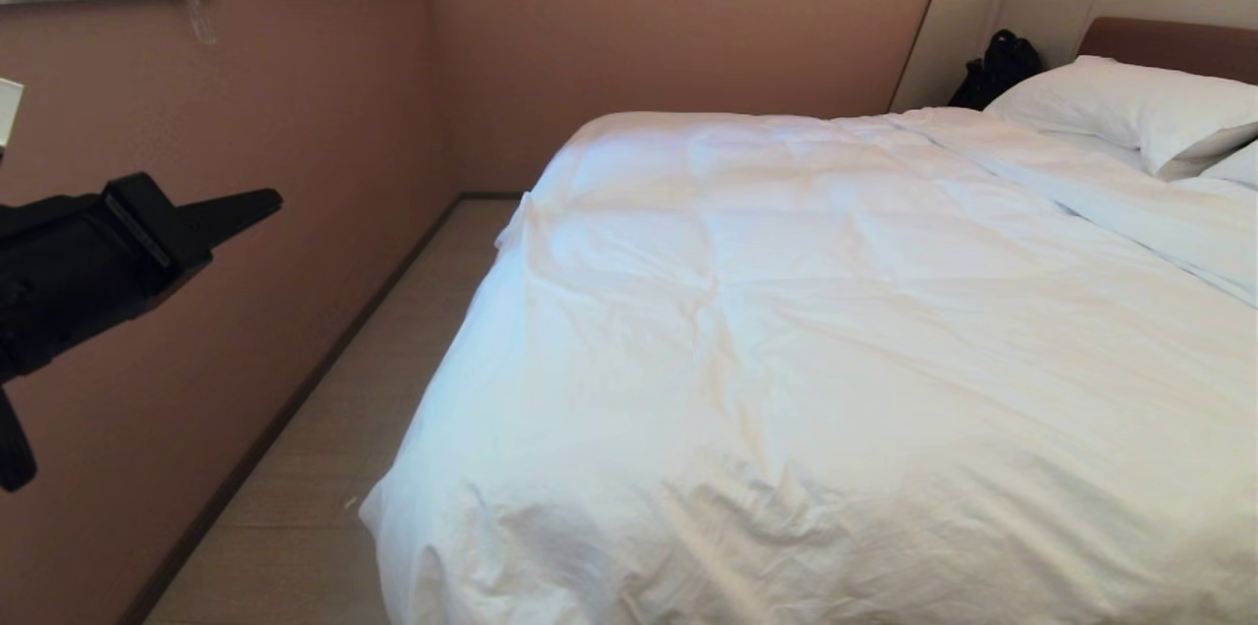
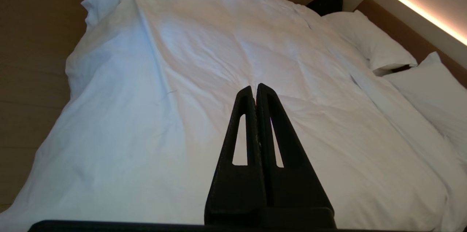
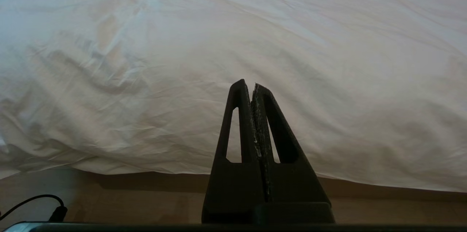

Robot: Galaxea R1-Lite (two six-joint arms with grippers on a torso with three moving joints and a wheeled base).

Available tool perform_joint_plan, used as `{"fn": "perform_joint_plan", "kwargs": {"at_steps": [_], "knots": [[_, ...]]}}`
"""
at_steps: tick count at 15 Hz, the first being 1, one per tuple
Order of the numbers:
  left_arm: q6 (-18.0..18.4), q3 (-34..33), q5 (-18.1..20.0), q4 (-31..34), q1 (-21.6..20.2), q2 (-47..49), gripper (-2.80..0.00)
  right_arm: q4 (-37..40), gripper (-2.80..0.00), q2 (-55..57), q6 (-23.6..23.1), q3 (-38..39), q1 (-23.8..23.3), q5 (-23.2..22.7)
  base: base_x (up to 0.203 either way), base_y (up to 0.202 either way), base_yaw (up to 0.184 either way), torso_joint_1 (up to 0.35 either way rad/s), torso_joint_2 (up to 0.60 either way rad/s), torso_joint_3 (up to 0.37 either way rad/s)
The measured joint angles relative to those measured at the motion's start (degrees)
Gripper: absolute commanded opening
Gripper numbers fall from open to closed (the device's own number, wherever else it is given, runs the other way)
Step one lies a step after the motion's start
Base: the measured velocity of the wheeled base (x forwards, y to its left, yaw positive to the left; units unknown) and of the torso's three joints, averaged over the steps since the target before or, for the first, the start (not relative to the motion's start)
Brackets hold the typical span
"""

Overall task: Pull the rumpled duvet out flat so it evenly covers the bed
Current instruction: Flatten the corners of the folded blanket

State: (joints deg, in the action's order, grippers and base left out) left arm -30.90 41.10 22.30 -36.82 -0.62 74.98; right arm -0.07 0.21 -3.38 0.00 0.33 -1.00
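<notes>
The white puffy duvet (image 1: pixel 786 330) lies spread over the bed, wrinkled near its front edge and hanging over the left side; the bed's brown headboard (image 1: pixel 1170 45) shows at the far right. My left gripper (image 1: pixel 265 204) hovers shut and empty at the left, over the floor strip beside the bed, apart from the duvet. In the left wrist view the left gripper (image 2: pixel 255 88) points along the duvet (image 2: pixel 204 78) from above. My right gripper (image 3: pixel 250 84) is shut, at the front edge of the bed, facing the hanging duvet (image 3: pixel 233 35) without touching it.
Two white pillows (image 1: pixel 1130 109) lie at the head, with a black bag (image 1: pixel 998 67) in the corner beside them. A narrow strip of wood floor (image 1: pixel 373 379) runs between the bed and the pink wall (image 1: pixel 246 114). A black cable (image 3: pixel 33 203) lies on the floor.
</notes>
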Motion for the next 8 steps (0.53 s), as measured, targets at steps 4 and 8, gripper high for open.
{"fn": "perform_joint_plan", "kwargs": {"at_steps": [4, 8], "knots": [[-4.1, 5.5, -0.1, 0.0, 0.0, 4.7, -2.8, 0.0, -2.8, 0.0, 0.0, 0.0, 0.0, 0.0, 0.0, 0.0, 0.0, 0.0, 0.0, 0.0], [-4.5, 8.2, -0.1, 0.0, 0.0, 11.0, -2.8, 0.0, -2.8, 0.0, 0.0, 0.0, 0.0, 0.0, 0.0, 0.0, 0.0, 0.0, 0.0, 0.0]]}}
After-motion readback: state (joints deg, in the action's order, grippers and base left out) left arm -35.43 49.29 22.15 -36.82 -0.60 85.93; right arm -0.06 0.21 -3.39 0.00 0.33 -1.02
